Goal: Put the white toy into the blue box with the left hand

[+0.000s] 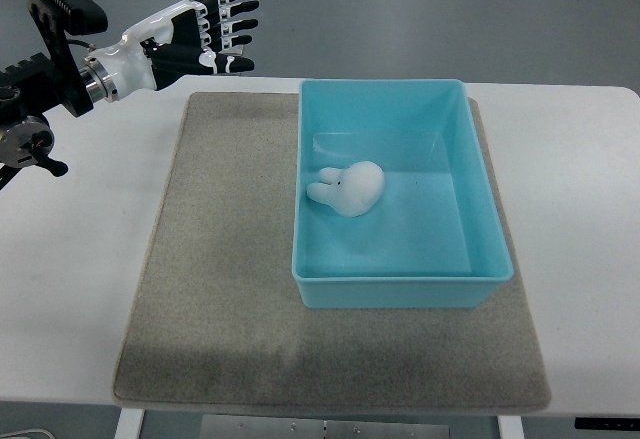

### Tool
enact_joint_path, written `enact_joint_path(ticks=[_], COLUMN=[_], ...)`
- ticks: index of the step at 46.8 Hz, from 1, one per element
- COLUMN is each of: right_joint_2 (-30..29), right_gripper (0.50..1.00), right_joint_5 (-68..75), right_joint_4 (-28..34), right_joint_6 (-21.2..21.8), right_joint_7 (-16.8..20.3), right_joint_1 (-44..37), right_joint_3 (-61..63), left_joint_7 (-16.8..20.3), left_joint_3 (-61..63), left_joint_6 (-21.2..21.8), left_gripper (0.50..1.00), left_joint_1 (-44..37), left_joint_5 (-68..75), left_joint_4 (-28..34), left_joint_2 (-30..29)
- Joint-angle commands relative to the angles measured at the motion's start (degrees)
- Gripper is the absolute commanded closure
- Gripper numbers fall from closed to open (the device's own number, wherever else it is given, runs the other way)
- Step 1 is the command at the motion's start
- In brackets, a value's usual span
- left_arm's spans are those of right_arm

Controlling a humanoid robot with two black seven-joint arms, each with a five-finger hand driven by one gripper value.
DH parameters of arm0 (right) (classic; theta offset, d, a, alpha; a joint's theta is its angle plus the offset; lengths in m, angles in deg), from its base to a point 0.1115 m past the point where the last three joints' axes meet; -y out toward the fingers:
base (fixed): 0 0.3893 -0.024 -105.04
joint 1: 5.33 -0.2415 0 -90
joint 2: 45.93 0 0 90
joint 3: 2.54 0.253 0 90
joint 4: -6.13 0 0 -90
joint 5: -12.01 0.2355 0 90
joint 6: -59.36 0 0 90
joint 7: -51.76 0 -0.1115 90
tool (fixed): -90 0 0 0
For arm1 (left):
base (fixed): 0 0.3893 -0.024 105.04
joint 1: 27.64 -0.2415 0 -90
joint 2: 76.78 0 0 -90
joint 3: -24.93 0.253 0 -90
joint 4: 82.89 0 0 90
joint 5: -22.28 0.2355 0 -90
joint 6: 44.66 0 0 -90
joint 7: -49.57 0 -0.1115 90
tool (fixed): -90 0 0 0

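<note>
The white toy (a small plush with stubby ears) lies on the floor of the blue box, close to the box's left wall and touching nothing else. The box sits on a grey felt mat, which covers the middle of the white table. The left hand hovers at the table's far left edge, well apart from the box, its black-and-white fingers stretched out straight and grasping nothing.
</note>
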Motion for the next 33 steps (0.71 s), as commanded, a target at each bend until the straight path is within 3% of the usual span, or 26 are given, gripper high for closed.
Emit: enact_joint_path(ticks=[1, 5, 14, 21, 26, 33], right_joint_2=[0.0, 0.0, 0.0, 0.0, 0.0, 0.0], right_gripper=[0.564, 0.564, 0.564, 0.564, 0.564, 0.564], right_joint_5=[0.0, 0.0, 0.0, 0.0, 0.0, 0.0], right_joint_4=[0.0, 0.0, 0.0, 0.0, 0.0, 0.0], right_joint_6=[0.0, 0.1, 0.0, 0.0, 0.1, 0.0], right_joint_7=[0.0, 0.0, 0.0, 0.0, 0.0, 0.0], right_joint_1=[0.0, 0.0, 0.0, 0.0, 0.0, 0.0], right_joint_3=[0.0, 0.0, 0.0, 0.0, 0.0, 0.0], left_joint_7=[-0.1, -0.7, -4.8, -9.9, -12.8, -13.5], left_joint_3=[-0.5, -0.3, -0.3, 0.3, 0.4, 0.2], left_joint_6=[-3.3, -6.3, -8.0, -9.1, -9.4, -11.0], left_gripper=[0.500, 0.500, 0.500, 0.500, 0.500, 0.500], left_joint_1=[-0.8, -1.3, -2.7, -4.4, -6.0, -7.7], left_joint_5=[-5.7, -12.6, -22.1, -33.0, -35.0, -35.0], left_joint_4=[2.4, 5.0, 8.1, 11.7, 12.8, 12.4], left_joint_2=[-0.6, -0.9, -0.9, -0.2, 0.6, 0.6])
